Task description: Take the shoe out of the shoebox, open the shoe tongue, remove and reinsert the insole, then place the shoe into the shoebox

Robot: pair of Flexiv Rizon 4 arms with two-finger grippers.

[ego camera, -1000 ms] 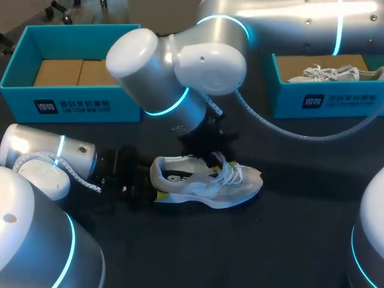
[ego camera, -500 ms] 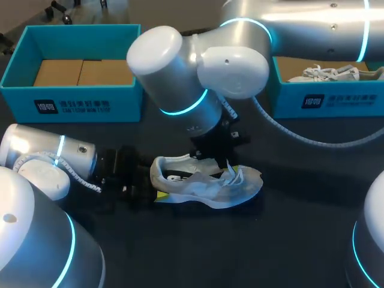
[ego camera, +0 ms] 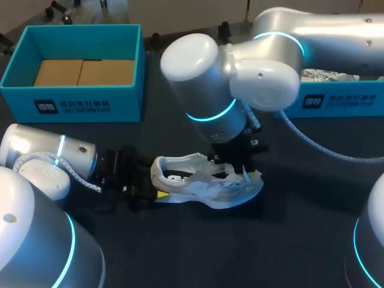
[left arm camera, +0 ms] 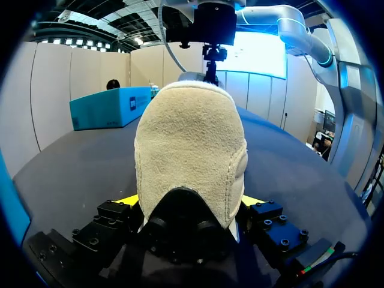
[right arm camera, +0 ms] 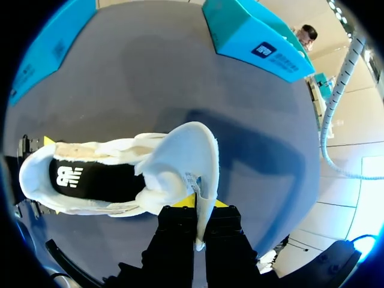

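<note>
Dark table (ego camera: 300, 252) in the head view carries the white shoe (ego camera: 198, 187), lying outside the teal shoebox (ego camera: 123, 108). From the left wrist, the left jaws clamp the shoe at its heel (left arm camera: 191, 150) from both sides. From the right wrist, the right jaws pinch the lifted tongue (right arm camera: 195, 153).

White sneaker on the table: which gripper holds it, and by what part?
Both. The left gripper clamps the white sneaker at its beige heel; the right gripper pinches the tip of its raised white tongue.
</note>
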